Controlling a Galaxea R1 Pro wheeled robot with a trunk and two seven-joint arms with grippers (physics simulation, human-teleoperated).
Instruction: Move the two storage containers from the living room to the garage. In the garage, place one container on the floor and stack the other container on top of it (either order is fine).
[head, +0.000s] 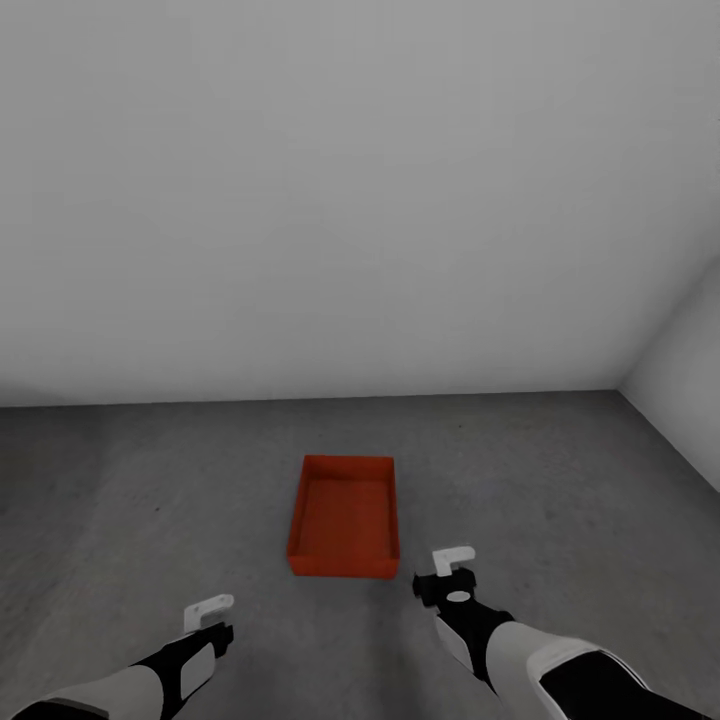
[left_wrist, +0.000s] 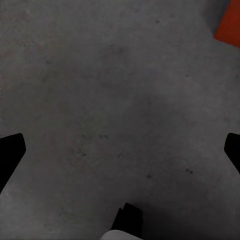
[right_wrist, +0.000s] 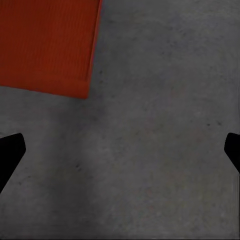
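Observation:
An orange-red storage container (head: 344, 516) sits upright on the dark grey concrete floor (head: 570, 480) of the garage, just in front of me, with nothing inside that I can see. My left gripper (head: 208, 612) hovers over bare floor to the near left of it, open and holding nothing. My right gripper (head: 452, 565) is close to the container's near right corner, also open and holding nothing. One corner of the container (left_wrist: 230, 22) shows in the left wrist view. A side wall of the container (right_wrist: 47, 42) shows in the right wrist view, away from the fingertips (right_wrist: 10, 150).
A plain pale grey wall (head: 360, 200) stands behind the container. A second wall (head: 690, 360) meets it at a corner on the right. Bare concrete stretches to the left and right of the bin.

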